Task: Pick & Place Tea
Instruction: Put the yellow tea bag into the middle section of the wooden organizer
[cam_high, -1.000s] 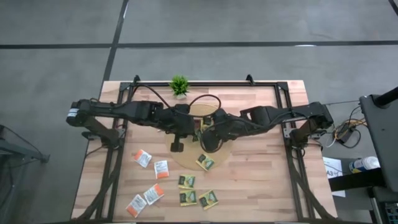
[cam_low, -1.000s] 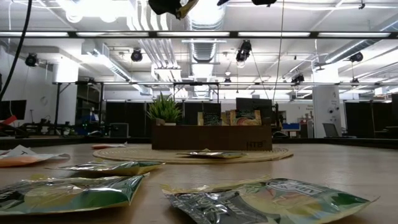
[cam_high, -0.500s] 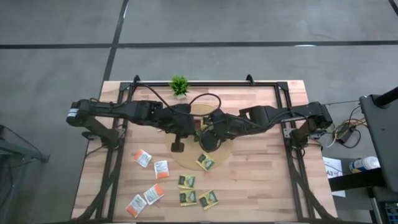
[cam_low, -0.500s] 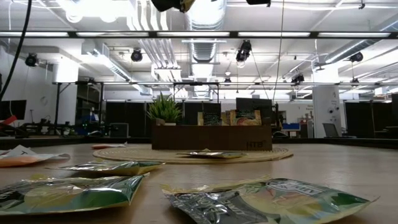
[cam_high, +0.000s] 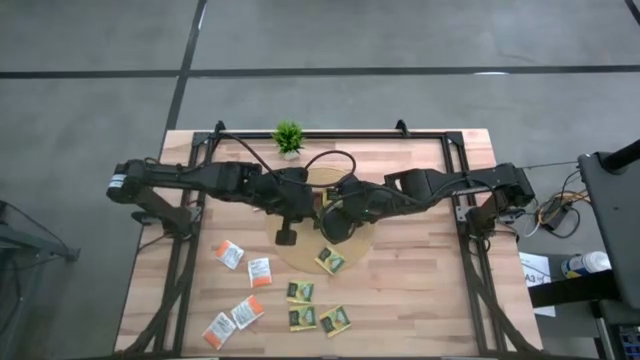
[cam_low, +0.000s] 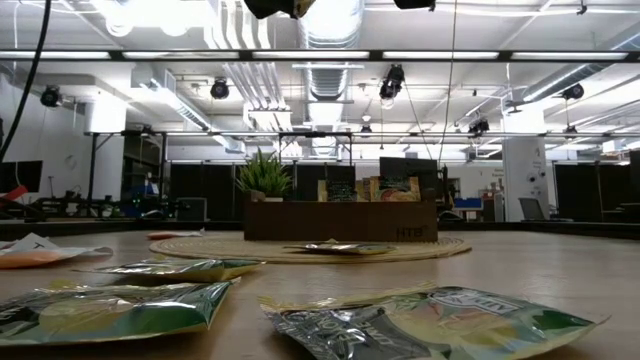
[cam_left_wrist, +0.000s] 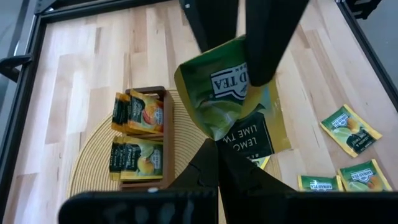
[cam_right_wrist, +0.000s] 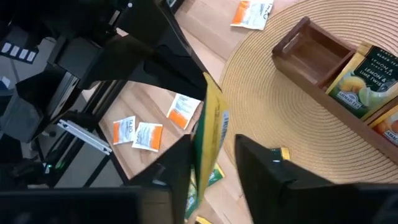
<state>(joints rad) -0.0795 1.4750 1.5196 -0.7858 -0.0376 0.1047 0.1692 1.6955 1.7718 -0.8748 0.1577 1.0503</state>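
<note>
Closest to the low camera, two green-and-yellow tea sachets (cam_low: 430, 322) lie flat at the table's front edge, with white-and-orange sachets (cam_high: 240, 285) scattered off to the left arm's side of the wooden table (cam_high: 420, 290). Further in, one more green sachet (cam_high: 330, 261) rests on the rim of the round woven mat (cam_right_wrist: 280, 106). Above the mat, both arms meet mid-table: the left gripper (cam_left_wrist: 239, 68) has its fingers pinched tight on a green lemon-lime tea sachet (cam_left_wrist: 227, 93), which hangs upright in the air. The right gripper (cam_right_wrist: 211, 149) sits right at that same sachet, seen edge-on between its two dark fingers (cam_right_wrist: 261, 165), which stand narrow on either side of it; whether they actually press it cannot be told. Beyond them on the mat sits the brown compartment tray (cam_left_wrist: 149, 180), with green-and-yellow sachets standing in some compartments and one end compartment bare. At the far edge stands the small green potted plant (cam_high: 288, 137)
</note>
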